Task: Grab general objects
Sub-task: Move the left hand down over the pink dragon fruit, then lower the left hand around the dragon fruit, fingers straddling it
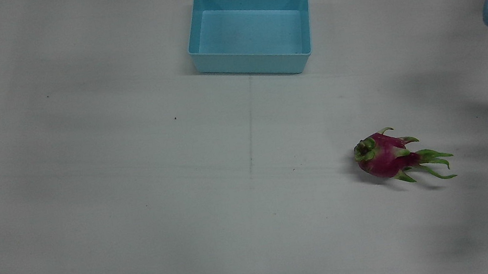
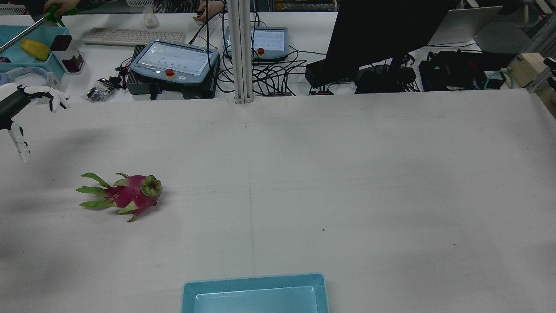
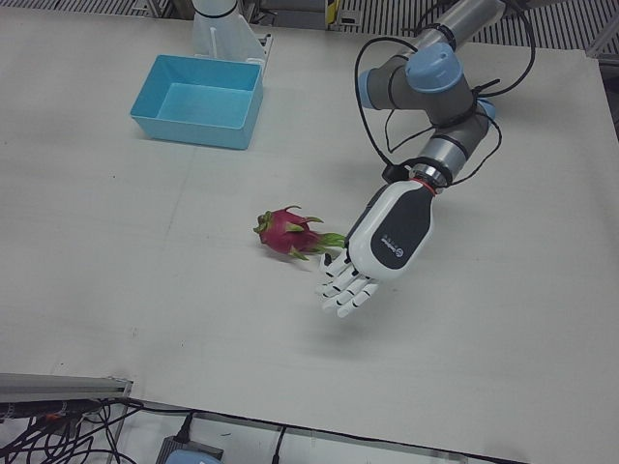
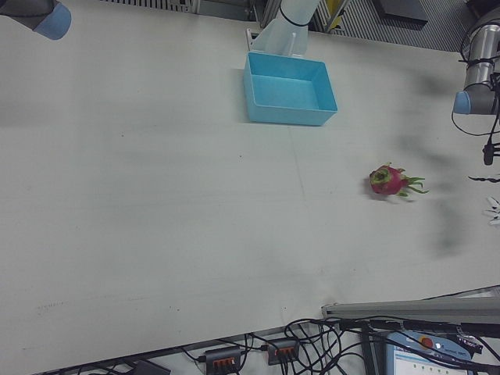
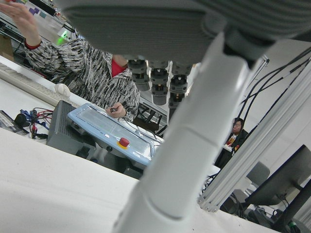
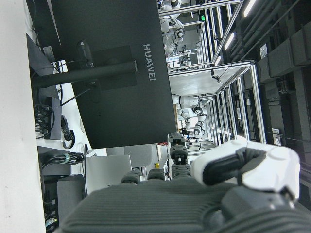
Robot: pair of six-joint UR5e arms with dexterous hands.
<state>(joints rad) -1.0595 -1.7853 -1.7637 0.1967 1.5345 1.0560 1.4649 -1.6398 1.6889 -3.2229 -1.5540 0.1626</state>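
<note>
Big white table (image 1: 89, 203), cluttered operators' desk behind it. My left hand (image 3: 372, 259) hangs over the table with fingers spread and nothing in it, just beside the leafy end of the dragon fruit (image 3: 287, 233). The fruit lies on its side, well apart from the empty blue bin (image 3: 198, 101). So nothing's grasped yet, the whole pick is left. Right hand (image 6: 245, 170) (only its own camera shows it): can't tell its pose.

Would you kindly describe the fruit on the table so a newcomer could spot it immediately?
On the white table, look away from the blue bin toward the open left hand. The dragon fruit lies there alone on its side: magenta skin, green leafy spikes.
</note>
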